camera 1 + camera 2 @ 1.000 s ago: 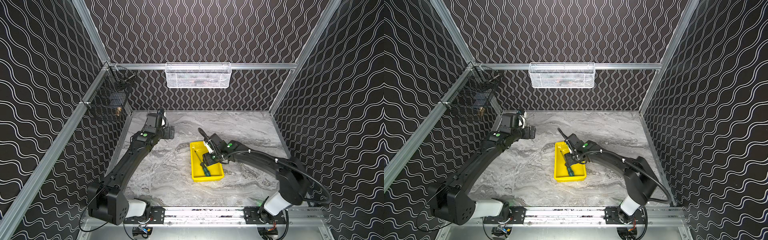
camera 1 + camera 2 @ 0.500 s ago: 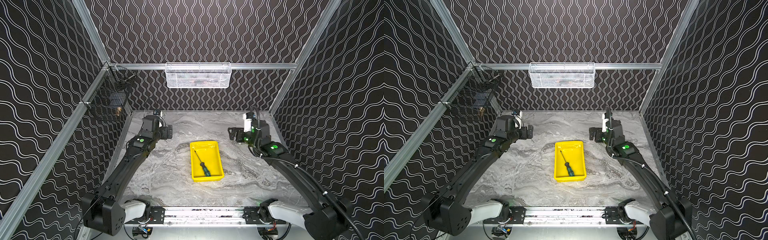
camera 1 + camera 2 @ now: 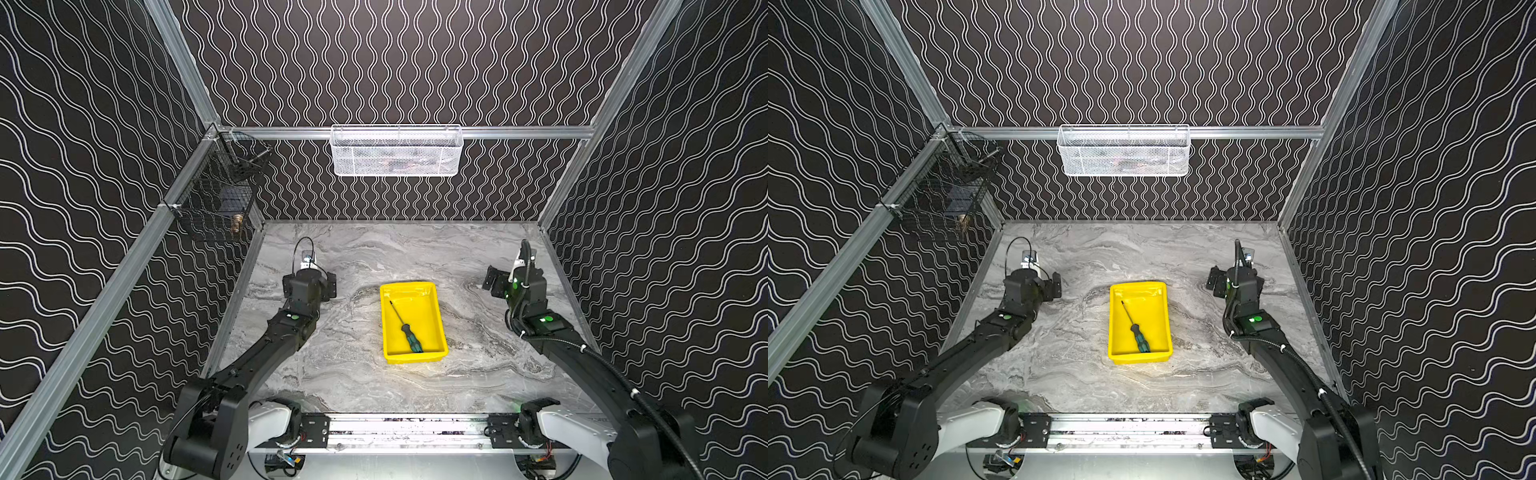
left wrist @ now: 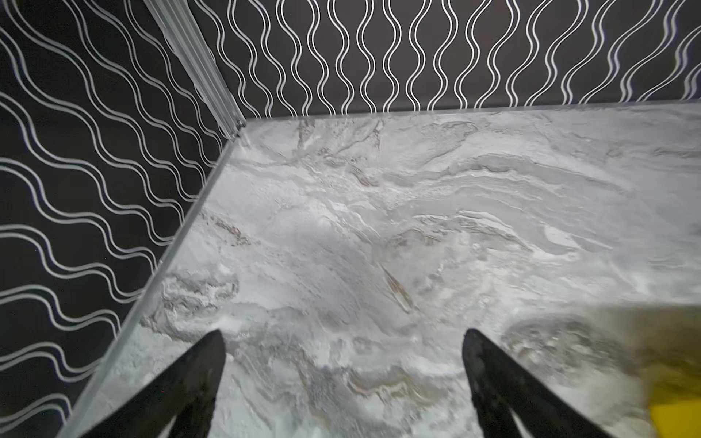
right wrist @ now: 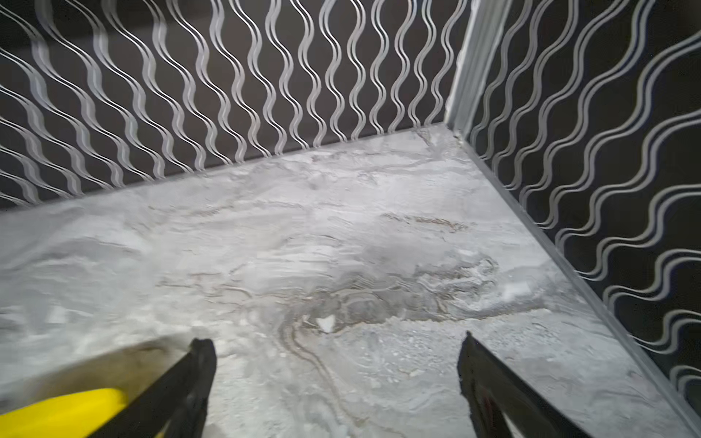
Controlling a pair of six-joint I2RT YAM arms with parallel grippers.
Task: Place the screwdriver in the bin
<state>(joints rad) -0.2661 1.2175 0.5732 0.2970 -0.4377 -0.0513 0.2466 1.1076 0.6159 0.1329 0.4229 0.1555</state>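
Screwdriver [image 3: 406,328] lies flat inside the yellow bin [image 3: 408,286], tip toward 11 o'clock, handle toward 5 o'clock by the near wall. Left gripper [image 4: 341,337] sits at the bin's 9 o'clock, jaws spread wide, holding nothing. Right gripper [image 5: 335,341] at 3 o'clock, jaws wide apart, holding nothing. Both well apart from bin, over marble tabletop [image 3: 374,257].

Black wavy-lined walls [image 3: 395,62] enclose a grey marbled tabletop [image 3: 353,374].

The screwdriver [image 3: 405,325] lies in the bin [image 3: 434,309], mid-table [image 3: 357,386].
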